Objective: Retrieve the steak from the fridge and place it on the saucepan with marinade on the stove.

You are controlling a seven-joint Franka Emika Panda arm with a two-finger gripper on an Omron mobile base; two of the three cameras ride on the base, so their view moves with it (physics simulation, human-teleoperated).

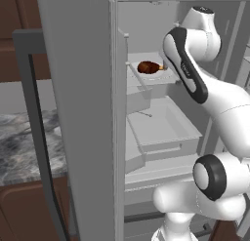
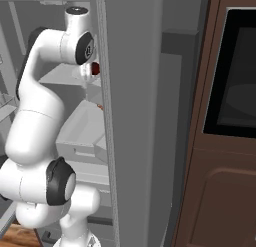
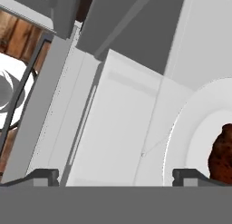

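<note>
The fridge stands open, and my arm reaches in at the level of its upper shelf. The steak, a dark reddish-brown lump, lies on a white plate on that shelf. In the hand view my gripper is open over the bare white shelf, with nothing between its fingertips. There the steak shows at the right edge on the plate, just beyond the right fingertip. A red bit of the steak peeks out beside the fridge door. The saucepan, marinade and stove are out of view.
Below the shelf a pale drawer bin is pulled out. The open door with its long dark handle stands to my left, with a marble counter behind it. To the right is a brown cabinet with a built-in oven.
</note>
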